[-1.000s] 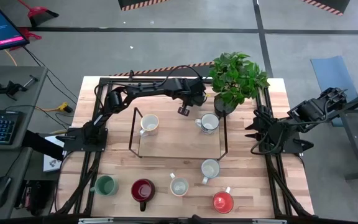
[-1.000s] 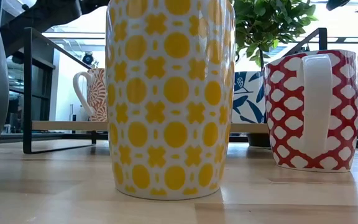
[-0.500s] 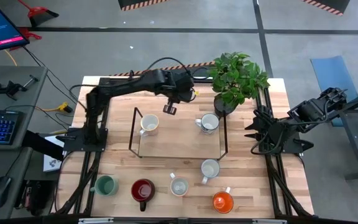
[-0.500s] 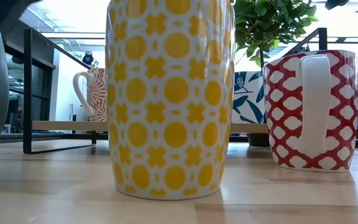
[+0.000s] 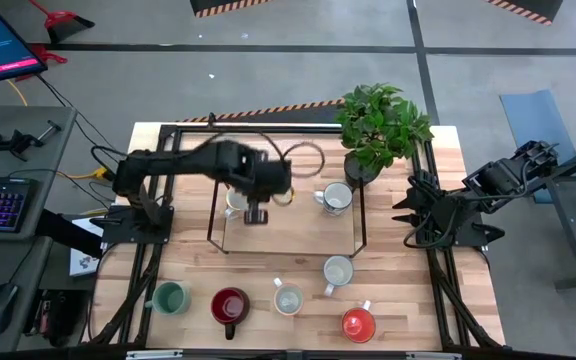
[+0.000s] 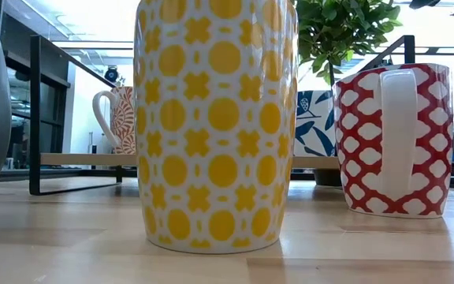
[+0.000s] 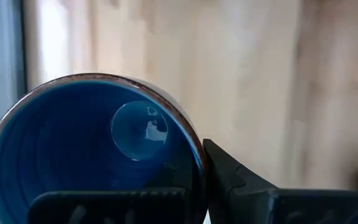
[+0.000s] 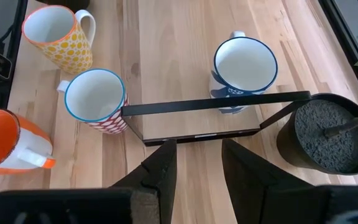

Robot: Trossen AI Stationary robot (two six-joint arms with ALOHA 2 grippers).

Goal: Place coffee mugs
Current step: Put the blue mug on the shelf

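Swung from the back of the bench [image 5: 398, 295] near the plant [image 5: 383, 125], the left arm is now shown over the left half of the black wire rack [image 5: 213, 215]. Its left end effector [image 5: 256, 212] is carried high above the wooden shelf. Motion blur on the arm is visible in the high view. The blue mug [image 7: 92, 155] is seen sharply in the left wrist view against a smeared wooden background, so it is judged to be travelling with the arm.

The left end effector is closed tight. One dark finger lies just outside the rim, so the mug is taken to be pinched by its wall. A placing step is therefore judged to be under way, with release on the rack yet to be made.

The carried mug is round and glazed deep blue inside, with a thin brownish rim and a pale glare spot on its floor. Its handle is not visible.

One pale mug [image 5: 336, 198] stands on the right of the rack, and another is partly hidden under the arm. Five more mugs are lined along the front of the bench: green [image 5: 171, 298], dark red [image 5: 230, 305], two white [image 5: 288, 298] [image 5: 338, 270], and bright red [image 5: 358, 322].

The right end effector [image 8: 194, 165] is parked at the right edge of the bench, with fingers parted and nothing held.
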